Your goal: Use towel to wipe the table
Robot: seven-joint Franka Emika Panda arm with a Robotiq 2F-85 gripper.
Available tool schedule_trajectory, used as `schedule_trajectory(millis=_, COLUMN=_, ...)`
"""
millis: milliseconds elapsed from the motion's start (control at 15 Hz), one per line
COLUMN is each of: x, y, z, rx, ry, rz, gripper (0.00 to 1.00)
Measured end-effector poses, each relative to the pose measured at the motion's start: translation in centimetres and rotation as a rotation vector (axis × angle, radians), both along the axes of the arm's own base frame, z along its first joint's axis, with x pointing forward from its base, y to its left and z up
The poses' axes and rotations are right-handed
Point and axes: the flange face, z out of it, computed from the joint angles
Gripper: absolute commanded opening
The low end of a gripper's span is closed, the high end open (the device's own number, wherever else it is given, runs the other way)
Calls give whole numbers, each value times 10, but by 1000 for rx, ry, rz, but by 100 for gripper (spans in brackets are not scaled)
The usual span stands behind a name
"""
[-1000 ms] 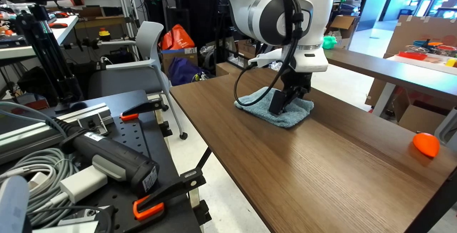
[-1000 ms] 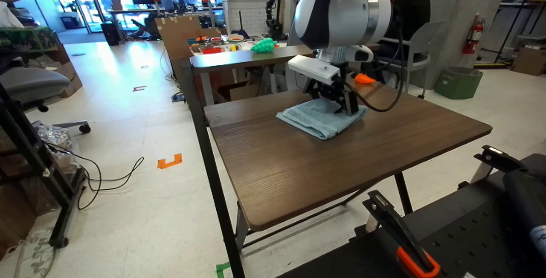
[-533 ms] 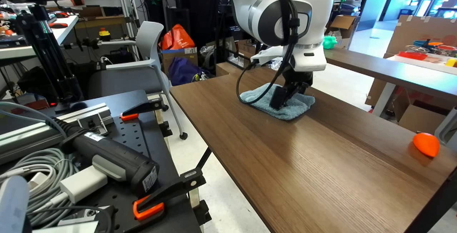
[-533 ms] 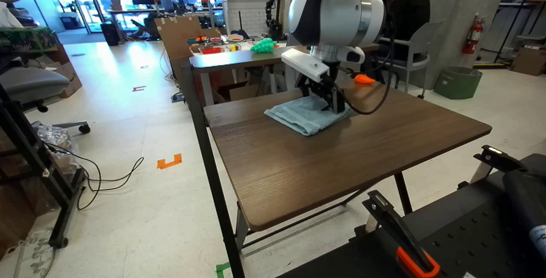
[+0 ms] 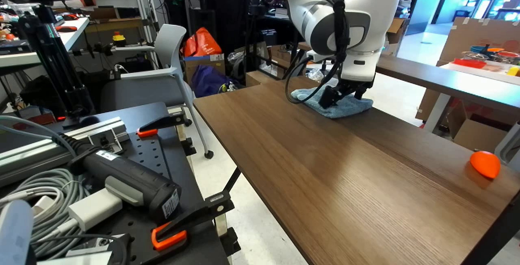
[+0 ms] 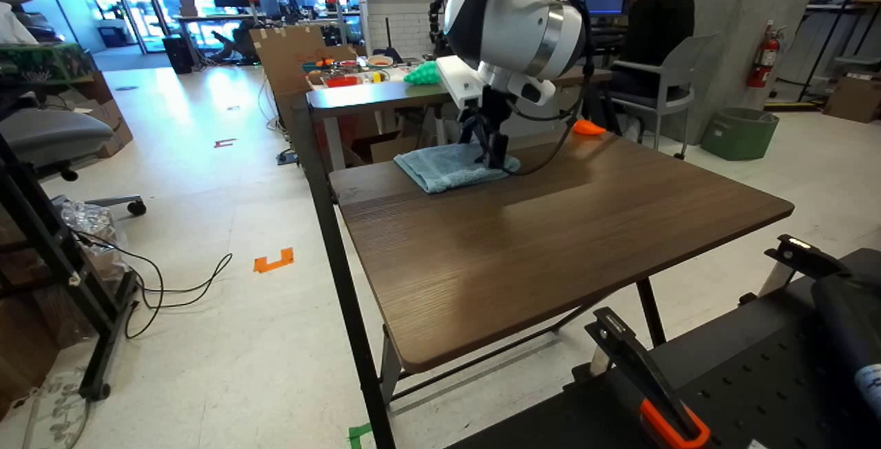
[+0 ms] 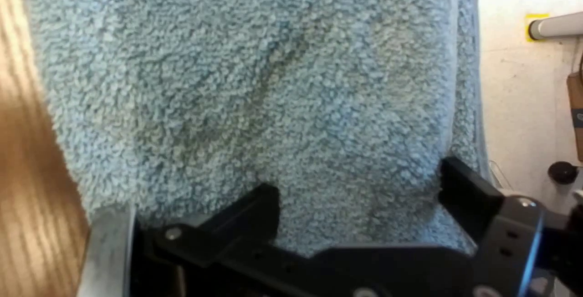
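The light blue-grey towel [image 7: 273, 74] lies folded flat on the dark brown table [image 6: 550, 249]. In an exterior view the towel [image 5: 347, 108] sits by the long edge away from that camera. My gripper [image 7: 359, 179] presses down onto the cloth, its two black fingers [image 7: 255, 210] spread well apart with towel surface between them. In the wrist view floor appears directly beyond the towel's right border, with no tabletop between. Tabletop shows along the towel's left side there. In an exterior view the gripper [image 6: 487, 153] stands over the right part of the towel.
An orange object [image 5: 485, 164] rests near the table's end. Alongside stands a black cart [image 5: 162, 151] with clamps [image 6: 647, 373] at its rim. Behind the far edge is a second brown table [image 6: 385, 93]. A black cable loop [image 5: 290, 90] hangs from the arm.
Gripper and towel have slid together across the tabletop to the far long edge, rightward and up in one exterior picture, leftward in the opposite one. The hand has also tilted.
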Motion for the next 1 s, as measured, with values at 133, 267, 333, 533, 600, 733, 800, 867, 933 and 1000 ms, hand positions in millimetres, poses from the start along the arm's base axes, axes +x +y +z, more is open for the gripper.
schedule_trajectory(millis=133, x=9, y=1, z=-4, rx=20, ry=-7, rz=-56, gripper=100)
schedule_trajectory(millis=267, x=14, y=2, z=-5, rx=39, ry=-1, rz=-93, gripper=100)
schedule_trajectory(millis=333, x=16, y=3, z=-5, rx=47, ry=7, rz=-107, gripper=100)
schedule_trajectory(millis=533, x=18, y=3, z=-5, rx=69, ry=45, rz=-121, gripper=100)
schedule_trajectory(millis=600, x=17, y=3, z=-5, rx=77, ry=63, rz=-118, gripper=100)
schedule_trajectory(millis=733, x=15, y=3, z=-6, rx=92, ry=93, rz=-105, gripper=100)
schedule_trajectory(millis=800, x=14, y=4, z=-7, rx=99, ry=106, rz=-95, gripper=100)
schedule_trajectory(millis=867, x=13, y=4, z=-7, rx=104, ry=114, rz=-81, gripper=100)
schedule_trajectory(millis=933, x=12, y=4, z=-6, rx=108, ry=120, rz=-66, gripper=100)
schedule_trajectory(millis=1000, x=11, y=6, z=-5, rx=107, ry=127, rz=-46, gripper=100)
